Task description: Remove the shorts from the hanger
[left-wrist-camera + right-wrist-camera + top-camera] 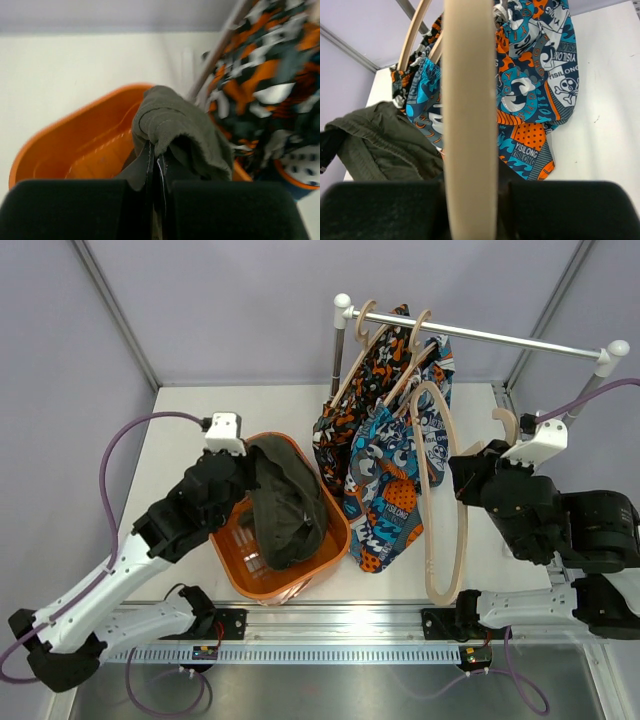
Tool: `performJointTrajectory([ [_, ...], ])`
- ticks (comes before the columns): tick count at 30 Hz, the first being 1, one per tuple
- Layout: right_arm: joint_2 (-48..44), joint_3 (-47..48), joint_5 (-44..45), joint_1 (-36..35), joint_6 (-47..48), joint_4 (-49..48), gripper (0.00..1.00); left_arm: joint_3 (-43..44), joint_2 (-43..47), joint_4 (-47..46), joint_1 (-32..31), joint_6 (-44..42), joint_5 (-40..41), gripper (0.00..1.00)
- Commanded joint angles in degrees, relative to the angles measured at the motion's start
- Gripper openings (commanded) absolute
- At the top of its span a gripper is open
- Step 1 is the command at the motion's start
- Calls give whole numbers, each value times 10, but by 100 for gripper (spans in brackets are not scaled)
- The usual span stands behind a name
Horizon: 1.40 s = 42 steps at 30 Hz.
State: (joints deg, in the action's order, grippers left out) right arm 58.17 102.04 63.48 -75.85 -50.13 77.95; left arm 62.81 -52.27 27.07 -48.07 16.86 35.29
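Note:
My left gripper (243, 472) is shut on the plain olive-green shorts (285, 505), which hang over the orange basket (232, 582). In the left wrist view the gripper (156, 161) pinches a fold of the olive cloth (175, 120). My right gripper (462, 478) is shut on a bare wooden hanger (427, 520), held away from the rail; in the right wrist view the gripper (470, 186) grips it (470, 100). The blue-orange swirl shorts (395, 490) and the orange-black blotch shorts (375, 360) still hang on wooden hangers from the rail (500, 337).
The rail's upright post (340, 350) stands behind the basket. The hanging shorts reach down to the table between both arms. Grey walls close the back and sides. A metal strip runs along the table's near edge (330, 620).

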Motion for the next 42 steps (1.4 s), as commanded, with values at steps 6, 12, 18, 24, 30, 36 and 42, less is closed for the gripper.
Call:
performJointTrajectory([
  [6, 5, -35, -14, 83, 30, 72, 0, -141, 32, -4, 140, 185, -141, 9],
  [12, 26, -48, -53, 168, 100, 47, 0, -163, -20, -35, 151, 194, -190, 59],
  [18, 43, -53, -81, 271, 185, -17, 0, -171, -23, -48, 151, 192, -200, 99],
  [24, 90, -6, -176, 402, 300, -87, 0, -154, -8, -33, 152, 176, -192, 99],
  [30, 166, 72, -260, 504, 359, -105, 0, -137, 13, -18, 152, 154, -195, 99],
  [36, 218, 133, -313, 560, 370, -112, 0, -122, 29, -5, 151, 136, -196, 99],
  [42, 254, 183, -354, 615, 368, -119, 0, -111, 37, 3, 152, 124, -196, 99],
])
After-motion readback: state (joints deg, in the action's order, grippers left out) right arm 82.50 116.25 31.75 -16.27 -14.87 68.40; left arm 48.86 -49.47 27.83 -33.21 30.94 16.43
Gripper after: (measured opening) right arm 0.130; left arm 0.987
